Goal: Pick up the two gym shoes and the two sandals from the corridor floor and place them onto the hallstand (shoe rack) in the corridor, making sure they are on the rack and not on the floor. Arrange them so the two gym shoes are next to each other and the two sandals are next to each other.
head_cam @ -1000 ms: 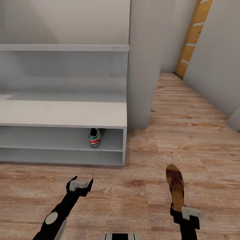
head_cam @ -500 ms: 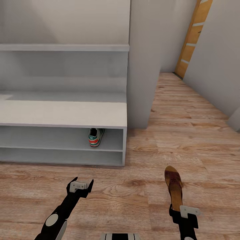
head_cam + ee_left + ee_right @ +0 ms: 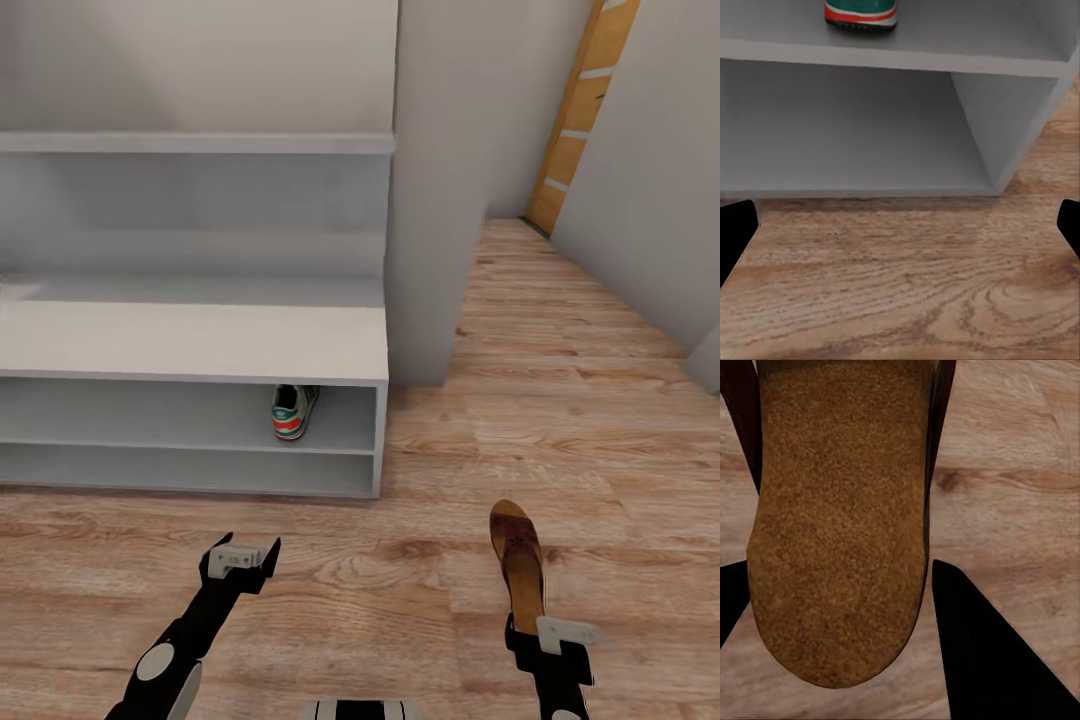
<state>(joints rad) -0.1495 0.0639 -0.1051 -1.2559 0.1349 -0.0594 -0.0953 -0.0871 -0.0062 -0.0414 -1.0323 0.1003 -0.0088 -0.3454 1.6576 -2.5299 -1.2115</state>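
One gym shoe point(image 3: 292, 411) stands heel-out on the upper open shelf of the pale-grey hallstand point(image 3: 190, 340), near its right end; the left wrist view catches its heel point(image 3: 861, 13) above the lower shelf. My left gripper point(image 3: 246, 556) hovers open and empty over the corridor floor point(image 3: 400, 590) in front of the rack, fingertips point(image 3: 735, 234) wide apart. My right gripper point(image 3: 532, 628) is shut on the heel end of a maroon-brown sandal point(image 3: 518, 555), which points away from me. Its tan footbed point(image 3: 840, 525) lies between the black fingers point(image 3: 979, 652).
A grey wall pillar point(image 3: 432, 200) rises right of the hallstand. The plank corridor runs on past it to an orange door point(image 3: 582, 110) at the far right. A floating shelf point(image 3: 190, 143) crosses the rack's back panel.
The right gripper has shifted a little to the left, bringing the sandal with it. The view has shifted slightly, so the rack sits a bit further right. The left arm has barely moved.
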